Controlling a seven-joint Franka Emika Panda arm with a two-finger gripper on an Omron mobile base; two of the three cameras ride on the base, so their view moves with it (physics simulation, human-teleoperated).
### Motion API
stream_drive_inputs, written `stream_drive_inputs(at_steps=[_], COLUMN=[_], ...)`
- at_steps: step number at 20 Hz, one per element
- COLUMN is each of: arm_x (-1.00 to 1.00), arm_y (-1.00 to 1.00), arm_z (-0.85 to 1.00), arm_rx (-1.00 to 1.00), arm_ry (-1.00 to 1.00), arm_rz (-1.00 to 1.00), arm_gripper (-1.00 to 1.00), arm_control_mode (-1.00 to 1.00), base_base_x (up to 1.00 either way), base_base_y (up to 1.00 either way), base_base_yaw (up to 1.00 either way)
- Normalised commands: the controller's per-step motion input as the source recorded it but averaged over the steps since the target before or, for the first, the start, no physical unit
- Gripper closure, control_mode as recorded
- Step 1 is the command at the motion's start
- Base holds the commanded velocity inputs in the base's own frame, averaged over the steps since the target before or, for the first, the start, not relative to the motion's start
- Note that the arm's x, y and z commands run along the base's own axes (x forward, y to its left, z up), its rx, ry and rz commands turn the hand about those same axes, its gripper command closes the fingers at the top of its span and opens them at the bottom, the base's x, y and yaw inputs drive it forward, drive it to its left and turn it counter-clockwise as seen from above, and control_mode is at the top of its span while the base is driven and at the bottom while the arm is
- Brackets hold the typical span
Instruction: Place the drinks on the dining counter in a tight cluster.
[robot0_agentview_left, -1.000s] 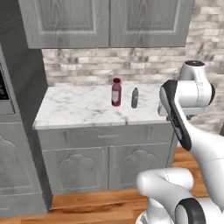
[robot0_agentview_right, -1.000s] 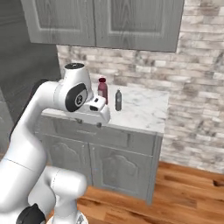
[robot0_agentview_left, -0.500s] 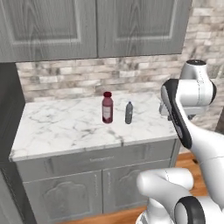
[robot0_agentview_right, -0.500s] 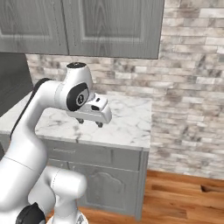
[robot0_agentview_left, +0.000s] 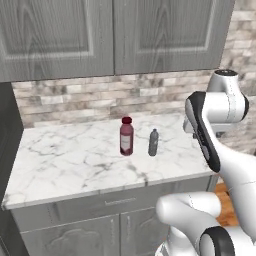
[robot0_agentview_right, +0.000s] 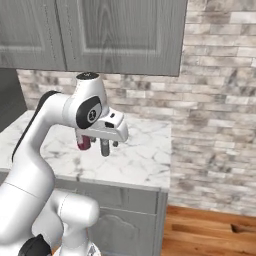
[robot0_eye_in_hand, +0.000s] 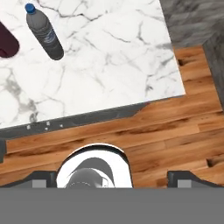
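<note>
Two drinks stand upright on a small marble counter (robot0_agentview_left: 70, 160) with a brick backsplash: a dark red bottle (robot0_agentview_left: 126, 137) with a pale label and, just right of it, a small grey-blue bottle (robot0_agentview_left: 153, 143). From above, the hand view shows the grey-blue bottle (robot0_eye_in_hand: 43, 33) at the top left and the red bottle (robot0_eye_in_hand: 6, 43) cut by the left edge. My gripper (robot0_eye_in_hand: 113, 178) hangs open and empty above the floor in front of the counter, well short of both bottles. From the right, the gripper (robot0_agentview_right: 104, 142) partly covers the red bottle (robot0_agentview_right: 84, 144). The dining counter is out of view.
Grey wall cabinets (robot0_agentview_left: 115, 35) hang above the counter and a dark tall unit (robot0_agentview_left: 7, 125) borders it on the left. Grey base cabinets (robot0_agentview_left: 75, 220) sit below. Wooden floor (robot0_eye_in_hand: 166, 127) lies beyond the counter's front and right edges, beside the brick wall (robot0_agentview_right: 220, 110).
The base has driven closer, so the counter and bottles look larger and have shifted in both base views. The bottles themselves have not moved. The gripper stays open.
</note>
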Motion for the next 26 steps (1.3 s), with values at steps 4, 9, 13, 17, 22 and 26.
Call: stream_drive_inputs(at_steps=[4,9,13,17,22,26], arm_x=[0.0,0.0,0.0,0.0,0.0,0.0], arm_y=[0.0,0.0,0.0,0.0,0.0,0.0], arm_z=[0.0,0.0,0.0,0.0,0.0,0.0], arm_rx=[0.0,0.0,0.0,0.0,0.0,0.0], arm_ry=[0.0,0.0,0.0,0.0,0.0,0.0], arm_rz=[0.0,0.0,0.0,0.0,0.0,0.0], arm_gripper=[-1.0,-1.0,-1.0,-1.0,-1.0,-1.0], arm_control_mode=[1.0,1.0,1.0,1.0,1.0,1.0], base_base_x=[0.45,0.54,0.86,0.13,0.0,0.0], base_base_y=[0.08,0.22,0.22,0.02,0.0,0.0], base_base_yaw=[0.08,0.09,0.0,0.0,0.0,0.0])
